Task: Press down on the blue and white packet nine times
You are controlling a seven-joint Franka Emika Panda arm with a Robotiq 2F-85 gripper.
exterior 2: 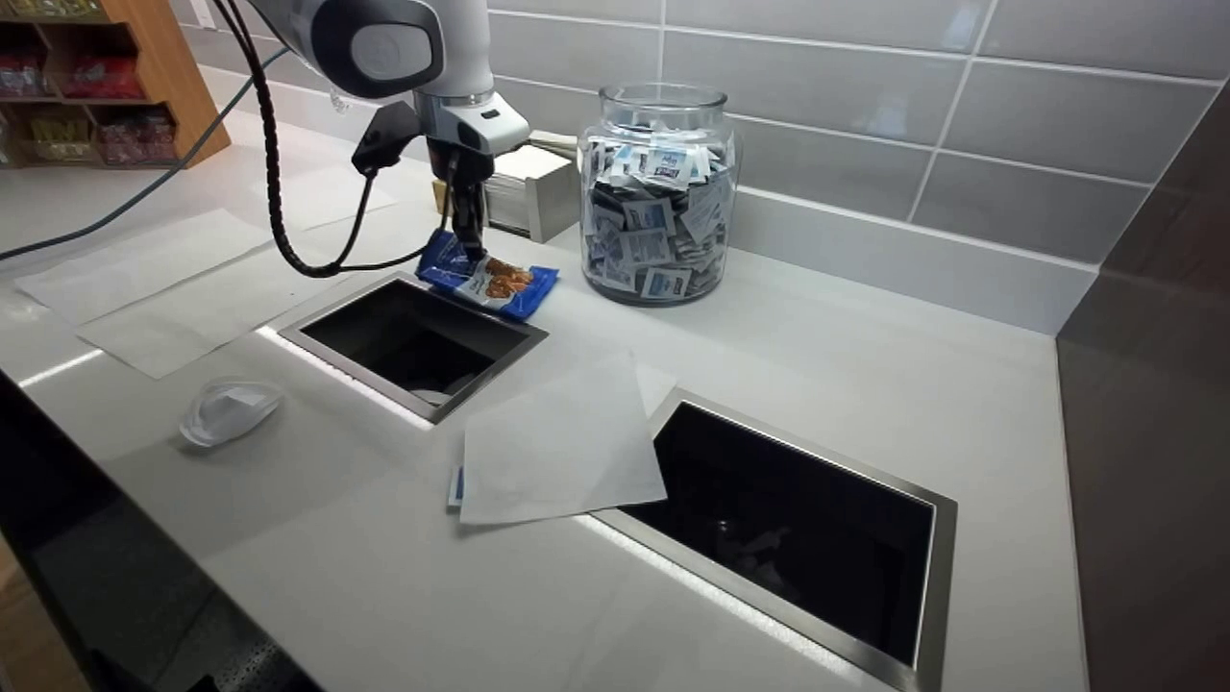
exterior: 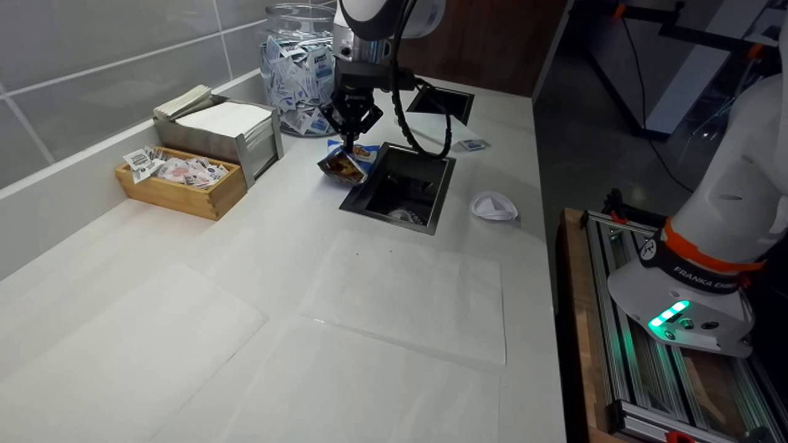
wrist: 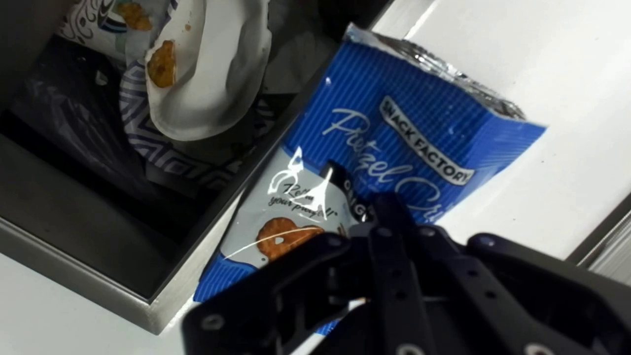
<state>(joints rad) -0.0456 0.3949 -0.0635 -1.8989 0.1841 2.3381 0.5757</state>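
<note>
1 glossy, silver-edged blue and white packet (wrist: 367,148) is under the closed claw (exterior: 348,144).

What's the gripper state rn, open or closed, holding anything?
Gripper: closed, fingertips together at the blue and white packet; it is not pinched between them.

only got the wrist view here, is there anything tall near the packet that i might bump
Observer: Yes, both exterior views show a glass jar of sachets near the packet, with a visible gap between them.
Operator: ok and is the bin beside it the only opening
Observer: No, both exterior views show a second opening, with a white sheet overlapping its edge.
</note>
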